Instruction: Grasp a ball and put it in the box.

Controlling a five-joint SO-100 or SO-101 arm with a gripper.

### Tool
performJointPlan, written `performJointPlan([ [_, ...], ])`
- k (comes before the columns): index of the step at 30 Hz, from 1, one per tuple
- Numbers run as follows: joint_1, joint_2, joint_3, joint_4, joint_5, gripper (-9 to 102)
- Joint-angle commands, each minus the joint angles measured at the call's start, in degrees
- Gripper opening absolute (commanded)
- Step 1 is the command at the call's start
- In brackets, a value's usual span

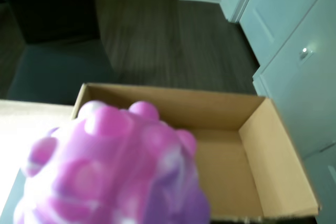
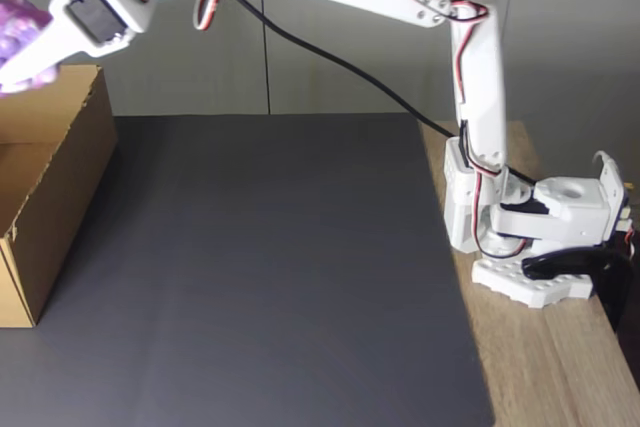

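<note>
Ball pinched in pincer | above box at bench's left edge | step: transport | next: release over the cavity.

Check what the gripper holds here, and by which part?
The gripper holds the knobby pink-purple ball by its sides, above the cardboard box.

The arm in the fixed view is built of white plastic links with dark screw heads, boxy black servos set at the joints, and red, white and black wires looping between them. A thick black cable hangs beneath it. Its white base has a scalloped edge and a black clamp piece
</note>
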Motion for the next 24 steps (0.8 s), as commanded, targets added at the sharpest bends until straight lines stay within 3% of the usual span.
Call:
performJointPlan([
  [1, 0.2, -2.9, -8.6, -2.0, 0.4, 20],
  [10, 1.2, -22.6, -33.4, -1.5, 0.9, 19],
  [24, 4.1, -30.1, -34.5, -6.0, 1.3, 19],
])
